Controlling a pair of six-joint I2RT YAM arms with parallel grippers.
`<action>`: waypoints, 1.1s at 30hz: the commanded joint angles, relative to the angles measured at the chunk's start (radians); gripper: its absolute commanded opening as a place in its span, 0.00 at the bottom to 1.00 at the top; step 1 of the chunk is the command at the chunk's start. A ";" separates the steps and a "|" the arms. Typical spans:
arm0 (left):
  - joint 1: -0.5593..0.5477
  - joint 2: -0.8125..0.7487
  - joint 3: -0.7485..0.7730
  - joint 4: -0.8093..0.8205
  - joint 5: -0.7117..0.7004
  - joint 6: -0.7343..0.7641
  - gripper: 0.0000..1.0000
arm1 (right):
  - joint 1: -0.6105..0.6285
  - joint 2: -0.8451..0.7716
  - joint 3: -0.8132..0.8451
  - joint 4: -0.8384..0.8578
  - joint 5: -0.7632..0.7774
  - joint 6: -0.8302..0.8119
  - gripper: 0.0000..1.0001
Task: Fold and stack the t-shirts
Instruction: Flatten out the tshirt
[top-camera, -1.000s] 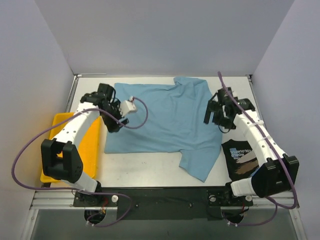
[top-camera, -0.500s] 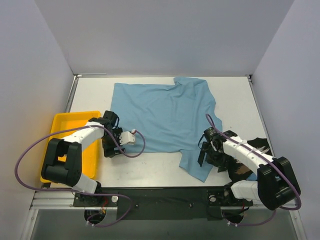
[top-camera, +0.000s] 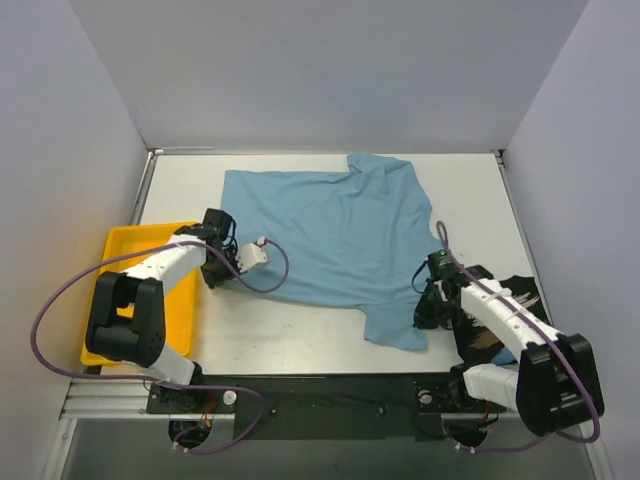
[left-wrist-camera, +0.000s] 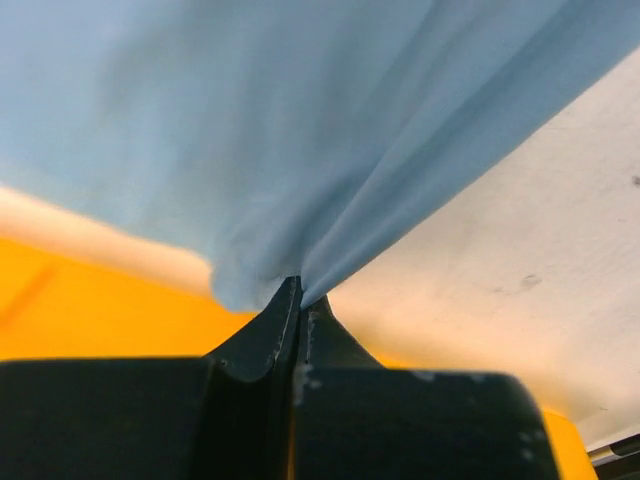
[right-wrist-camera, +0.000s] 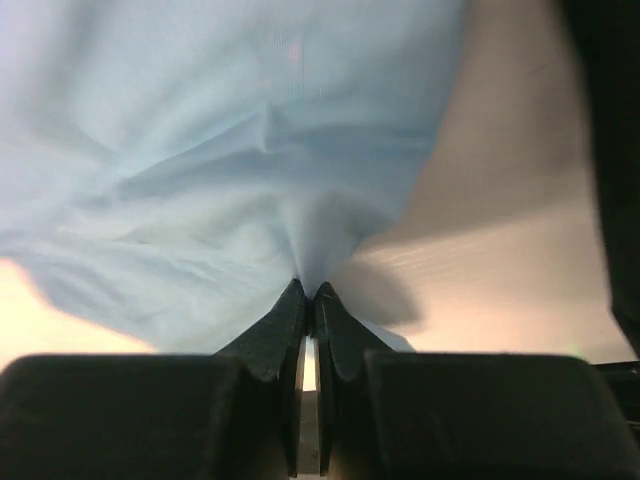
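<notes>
Grips are new: your left tool (left-wrist-camera: 300, 300) and right tool (right-wrist-camera: 308, 295) now clamp shut on the light blue t-shirt (top-camera: 330, 235) fanning ahead of them, so folding can start.

light blue tee (top-camera: 330, 235) lay spread mostly flat in middle, near-right sleeve rumpled; black tee (top-camera: 525, 292) sat crumpled far right, pale print showing

A: Any writing legible on the large light blue cloth t-shirt (top-camera: 330, 230)?
B: None. The soft black cloth t-shirt (top-camera: 522, 291) carries pale print, too small and too covered to read.
</notes>
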 joint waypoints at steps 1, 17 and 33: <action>0.047 -0.091 0.225 -0.039 -0.029 -0.132 0.00 | -0.147 -0.194 0.224 -0.071 0.007 -0.111 0.00; 0.055 -0.292 1.160 -0.384 -0.247 -0.214 0.00 | -0.316 -0.178 1.644 -0.537 0.118 -0.429 0.00; 0.056 -0.047 1.408 -0.167 -0.329 -0.142 0.00 | -0.306 0.081 1.743 -0.200 0.046 -0.432 0.00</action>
